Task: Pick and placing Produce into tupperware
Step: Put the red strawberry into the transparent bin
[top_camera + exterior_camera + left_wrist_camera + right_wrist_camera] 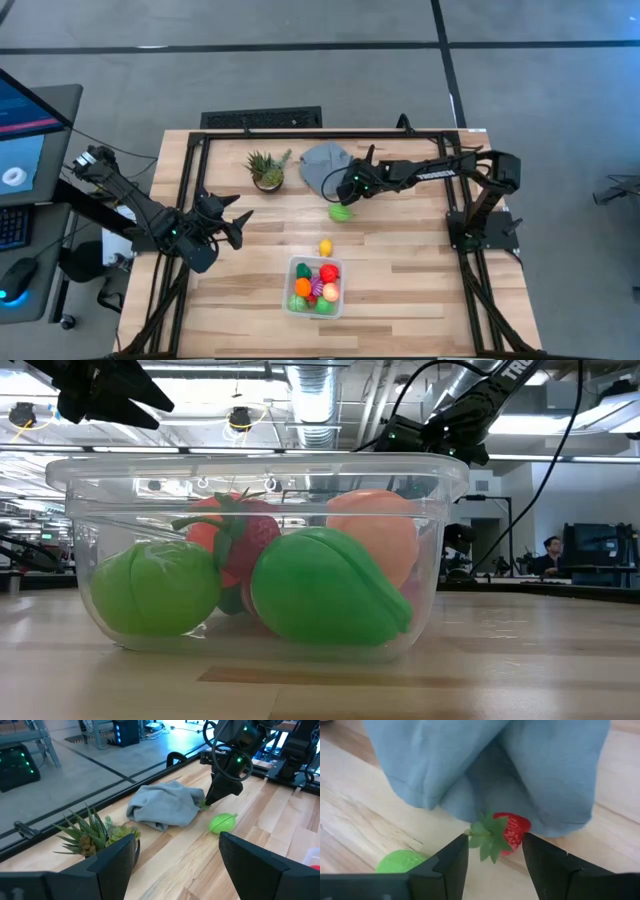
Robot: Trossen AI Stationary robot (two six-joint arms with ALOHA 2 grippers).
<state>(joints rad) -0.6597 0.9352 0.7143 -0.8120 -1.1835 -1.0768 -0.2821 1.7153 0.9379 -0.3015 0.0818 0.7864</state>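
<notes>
**Nearly full, three pieces left out**

Already the tupperware [296,303] holds most produce. A yellow piece [325,247] and green piece [342,212] lie outside; the right claw [495,851], released, straddles a strawberry [509,833] beside the grey cloth [325,162]. The left claw [232,222] waits released.

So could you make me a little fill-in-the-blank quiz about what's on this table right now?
1. The strawberry in front of the right gripper peeks out from under a grey ____.
2. The container of toy produce is made of clear ____.
3. The lemon lying just outside the container is coloured ____.
4. The left gripper holds nothing; the green fruit lies loose near the ____ gripper.

Missing words: cloth; plastic; yellow; right
</notes>
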